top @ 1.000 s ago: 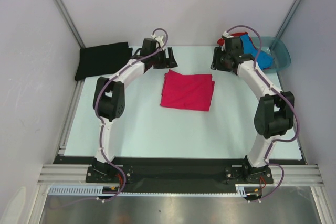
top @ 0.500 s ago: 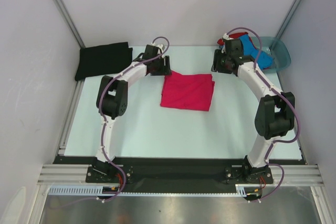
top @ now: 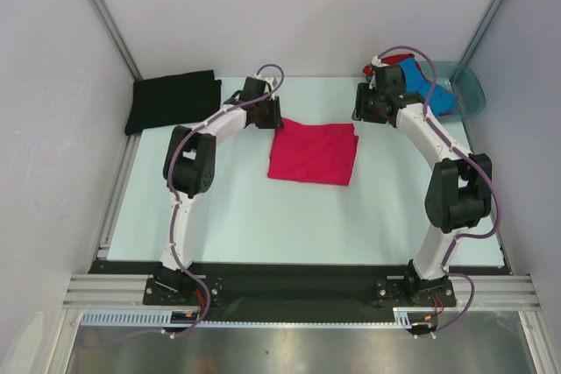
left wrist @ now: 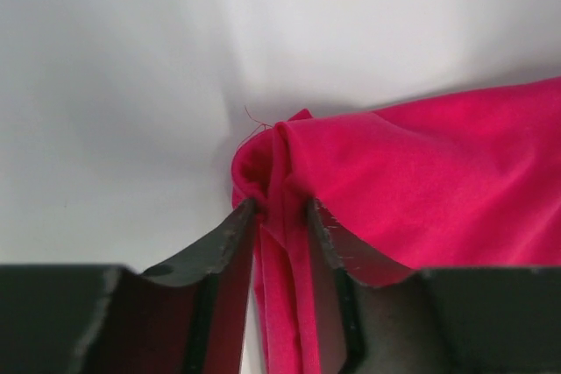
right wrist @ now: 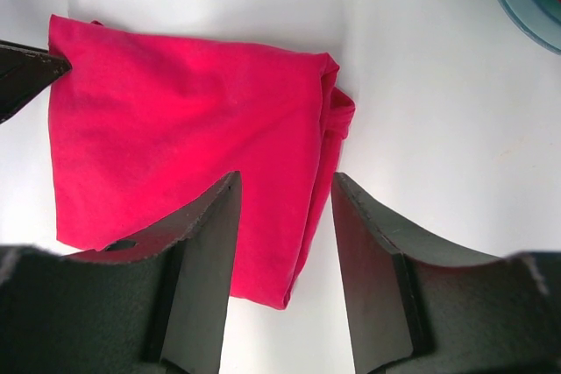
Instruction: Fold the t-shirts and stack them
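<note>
We found the folded magenta-pink t-shirt (top: pixel 313 153) lying in the middle of the table (top: pixel 263 216). Its far left corner was bunched and between the closing fingers of the left gripper (left wrist: pixel 280 208). The right gripper (right wrist: pixel 282 186) hung over the shirt's far right corner, its fingers partly open above the cloth. The black t-shirt (top: pixel 173 100) lay folded by the table's far left corner, well apart. At far right, the blue t-shirt (top: pixel 441 98) sat in the teal basin (top: pixel 473 89), with the red t-shirt (top: pixel 399 59) showing just beside it.
</note>
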{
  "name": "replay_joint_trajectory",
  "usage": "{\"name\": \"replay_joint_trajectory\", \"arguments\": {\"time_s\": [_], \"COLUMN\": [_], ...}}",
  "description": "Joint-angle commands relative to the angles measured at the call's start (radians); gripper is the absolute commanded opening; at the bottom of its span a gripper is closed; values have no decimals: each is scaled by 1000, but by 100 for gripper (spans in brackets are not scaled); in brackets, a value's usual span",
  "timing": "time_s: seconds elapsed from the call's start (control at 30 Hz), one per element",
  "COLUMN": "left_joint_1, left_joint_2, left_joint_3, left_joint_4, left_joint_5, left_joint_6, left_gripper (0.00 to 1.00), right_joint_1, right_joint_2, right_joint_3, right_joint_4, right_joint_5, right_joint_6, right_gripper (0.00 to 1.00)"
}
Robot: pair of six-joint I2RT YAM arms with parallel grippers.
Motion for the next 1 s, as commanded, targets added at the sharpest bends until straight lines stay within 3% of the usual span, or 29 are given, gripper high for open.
{"name": "replay_joint_trajectory", "arguments": {"time_s": [0.0,0.07,0.27,0.8,0.83,0.87,0.97], "left_joint_1": [-12,-12,-9,103,104,106,106], "left_joint_2": [4,6,-4,-11,-7,-5,-4], "left_joint_3": [52,55,66,0,3,2,-3], "left_joint_4": [26,30,32,127,127,125,125], "left_joint_5": [35,42,29,75,80,83,94], "left_joint_6": [-3,-8,-5,-121,-123,-123,-125], "left_gripper": [34,29,0,0,5,17,68], "right_joint_1": [-6,-6,-6,-5,-5,-5,-5], "right_joint_2": [5,8,16,-3,-6,-7,-7], "right_joint_3": [-2,-3,-5,-82,-89,-92,-103], "right_joint_4": [4,6,0,-22,-22,-20,-14], "right_joint_5": [11,11,5,-12,-12,-11,-12], "right_joint_6": [-14,-14,-15,-12,-11,-11,-5], "right_gripper": [51,51,51,50,51,51,51]}}
